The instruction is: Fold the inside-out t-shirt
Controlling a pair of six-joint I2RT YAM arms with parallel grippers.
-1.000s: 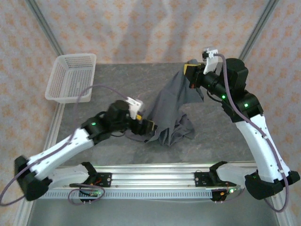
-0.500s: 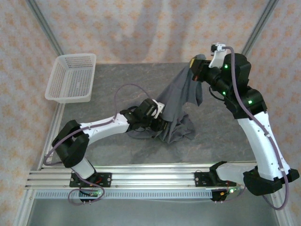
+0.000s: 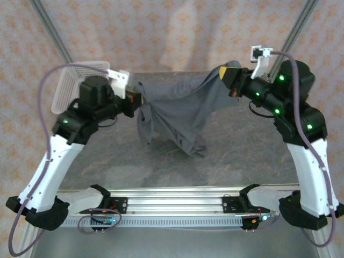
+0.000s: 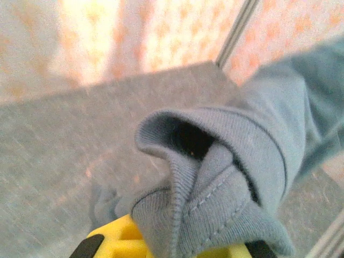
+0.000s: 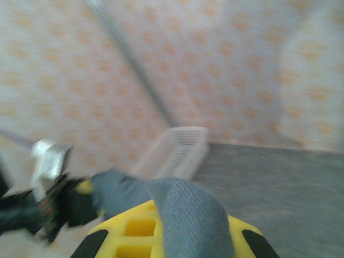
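Note:
The inside-out t-shirt (image 3: 180,107), plain slate-grey, hangs stretched between both grippers above the table, and its lower folds (image 3: 191,144) droop toward the table top. My left gripper (image 3: 137,100) is shut on one bunched end of it. In the left wrist view a hemmed fold of the t-shirt (image 4: 215,183) bulges out over the yellow jaws of the left gripper (image 4: 174,248). My right gripper (image 3: 232,80) is shut on the other end. In the right wrist view a strip of the t-shirt (image 5: 191,220) runs over the yellow jaws of the right gripper (image 5: 166,244).
A white mesh basket (image 3: 65,88) stands at the table's back left corner, partly behind the left arm, and shows again in the right wrist view (image 5: 180,148). The grey table top (image 3: 247,153) lies bare on the right. Metal frame posts (image 3: 298,29) rise at the back corners.
The left gripper shut on the shirt low on the table, then rose back and to the left with it. The right gripper shifted slightly right. The shirt now hangs spread between them.

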